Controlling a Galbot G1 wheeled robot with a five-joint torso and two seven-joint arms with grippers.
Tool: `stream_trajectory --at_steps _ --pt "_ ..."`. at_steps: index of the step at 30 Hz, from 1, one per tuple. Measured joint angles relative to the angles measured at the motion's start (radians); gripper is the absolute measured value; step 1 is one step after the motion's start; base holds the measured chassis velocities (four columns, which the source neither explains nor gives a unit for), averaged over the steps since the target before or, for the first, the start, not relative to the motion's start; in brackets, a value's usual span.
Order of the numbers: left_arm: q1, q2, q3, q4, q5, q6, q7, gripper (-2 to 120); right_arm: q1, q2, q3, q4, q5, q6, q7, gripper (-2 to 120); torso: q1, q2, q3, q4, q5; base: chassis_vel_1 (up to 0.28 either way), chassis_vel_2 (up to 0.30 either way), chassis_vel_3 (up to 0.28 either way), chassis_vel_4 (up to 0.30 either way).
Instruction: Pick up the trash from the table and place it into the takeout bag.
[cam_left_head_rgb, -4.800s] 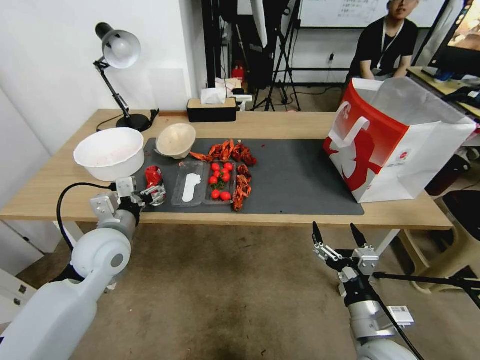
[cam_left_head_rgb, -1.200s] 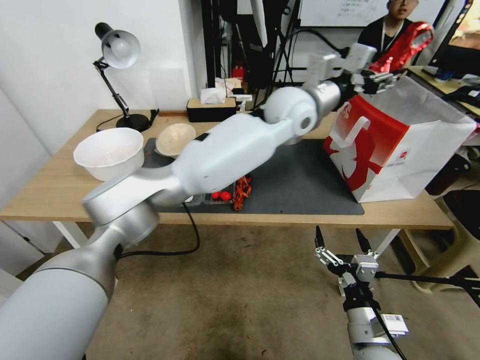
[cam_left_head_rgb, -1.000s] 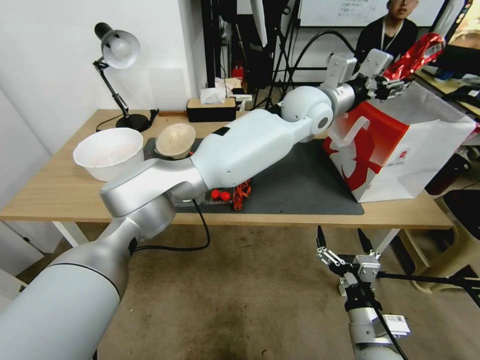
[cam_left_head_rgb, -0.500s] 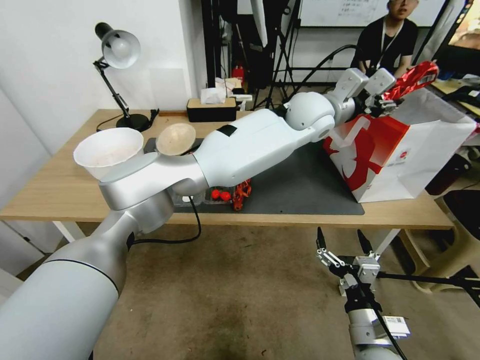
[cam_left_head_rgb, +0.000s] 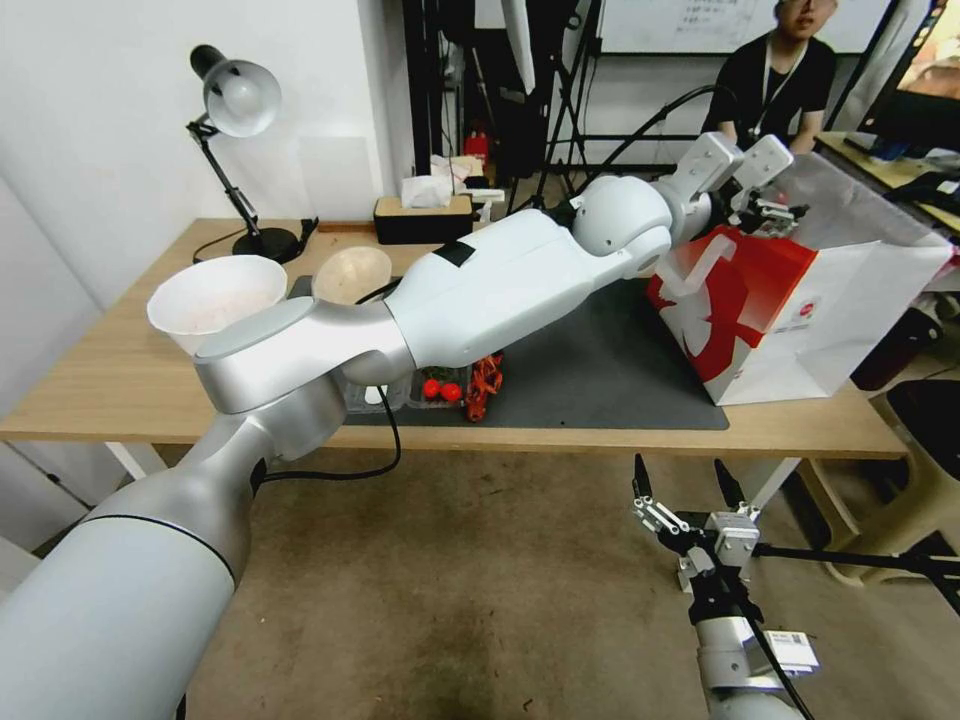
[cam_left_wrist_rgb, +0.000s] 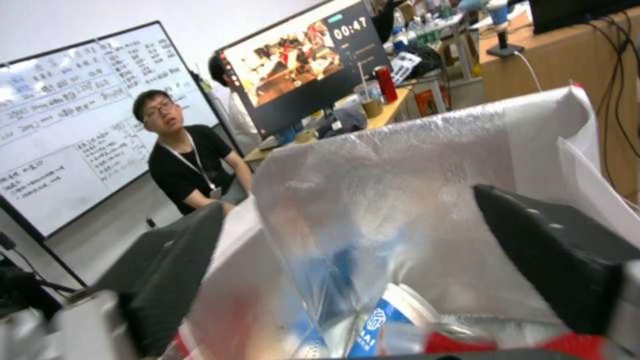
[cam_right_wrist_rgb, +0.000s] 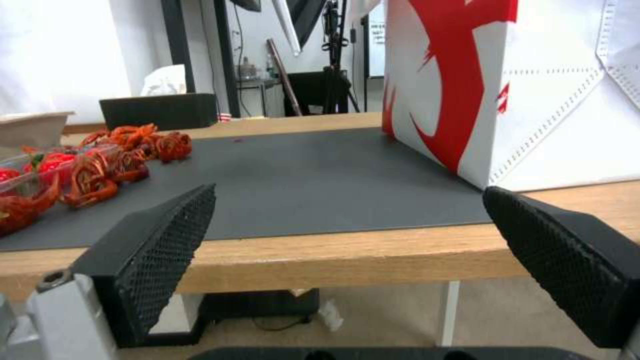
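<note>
The takeout bag (cam_left_head_rgb: 800, 300) stands stiff on the table (cam_left_head_rgb: 100, 370); our left gripper (cam_left_head_rgb: 770, 212) hangs wide open and empty over its mouth; remaining light paper bowl (cam_left_head_rgb: 350, 275) we'd pinch by its rim; right gripper (cam_left_head_rgb: 685, 490) idles open below

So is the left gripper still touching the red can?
Apart. In the left wrist view the left gripper is open and empty; the red can lies below it in the takeout bag.

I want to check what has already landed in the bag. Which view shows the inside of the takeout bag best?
The left wrist view: the open left tool looks down into the takeout bag, at a blue cup and something red. The head view shows its outside and part of its inner wall; the right wrist view, its printed side.
</note>
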Motion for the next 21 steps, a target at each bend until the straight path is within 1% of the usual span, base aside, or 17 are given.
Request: stream_trajectory --at_steps 1,2,4,5,7,11,14,15,18,19,20,21 --pt "0.000 0.001 -0.008 0.000 -0.002 0.001 -0.003 99 0.001 0.000 -0.001 -0.001 0.000 0.000 0.000 100 0.000 0.000 0.000 0.0000 0.0000 0.000 0.000 0.000 0.000" --pt "0.000 0.001 -0.015 -0.001 -0.003 0.003 -0.011 99 0.002 0.000 -0.001 -0.002 0.000 0.000 0.000 100 0.000 0.000 0.000 0.0000 0.0000 0.000 0.000 0.000 0.000" --pt "0.002 0.009 -0.033 -0.015 -0.006 0.032 -0.041 100 0.004 0.002 -0.005 -0.004 0.000 -0.001 0.002 100 0.000 0.000 0.000 0.0000 0.0000 0.000 0.000 0.000 0.000" --pt "0.002 0.009 -0.033 -0.015 -0.006 0.032 -0.041 100 0.004 0.002 -0.005 -0.004 0.000 -0.001 0.002 100 0.000 0.000 0.000 0.0000 0.0000 0.000 0.000 0.000 0.000" --pt "0.010 0.023 -0.047 -0.038 -0.017 0.054 -0.051 100 0.005 0.002 -0.008 -0.005 0.000 -0.001 0.002 100 0.000 0.000 0.000 0.0000 0.0000 0.000 0.000 0.000 0.000" --pt "0.022 0.042 -0.059 -0.061 -0.045 0.064 -0.061 100 0.005 0.001 -0.008 -0.006 0.000 -0.001 0.003 100 0.000 0.000 0.000 -0.0001 0.0000 0.000 0.000 0.000 0.000" --pt "0.060 0.109 -0.092 -0.134 -0.075 0.075 -0.082 100 0.003 0.000 -0.009 -0.005 0.000 -0.001 0.003 100 0.000 0.000 0.000 -0.0002 -0.0001 0.000 0.000 0.000 0.000" --pt "0.060 0.109 -0.092 -0.134 -0.075 0.075 -0.082 100 0.003 0.000 -0.009 -0.005 0.000 -0.001 0.003 100 0.000 0.000 0.000 -0.0002 -0.0001 0.000 0.000 0.000 0.000" --pt "0.129 0.220 -0.137 -0.249 -0.092 0.104 -0.083 100 0.001 0.000 -0.011 0.000 0.001 -0.002 0.003 100 0.000 0.000 0.000 0.0003 -0.0004 0.000 0.000 0.000 0.000" --pt "0.129 0.220 -0.137 -0.249 -0.092 0.104 -0.083 100 0.001 0.000 -0.011 0.000 0.001 -0.002 0.003 100 0.000 0.000 0.000 0.0003 -0.0004 0.000 0.000 0.000 0.000" --pt "0.147 0.244 -0.149 -0.272 -0.093 0.109 -0.082 100 0.000 -0.001 -0.011 0.002 0.001 -0.002 0.003 100 0.000 0.000 0.000 0.0002 -0.0003 0.000 0.000 0.000 0.000" --pt "0.188 0.292 -0.177 -0.314 -0.094 0.115 -0.082 100 -0.003 -0.005 -0.011 0.005 0.001 -0.002 0.003 100 0.000 0.000 0.000 0.0003 -0.0005 0.000 0.000 0.000 0.000"
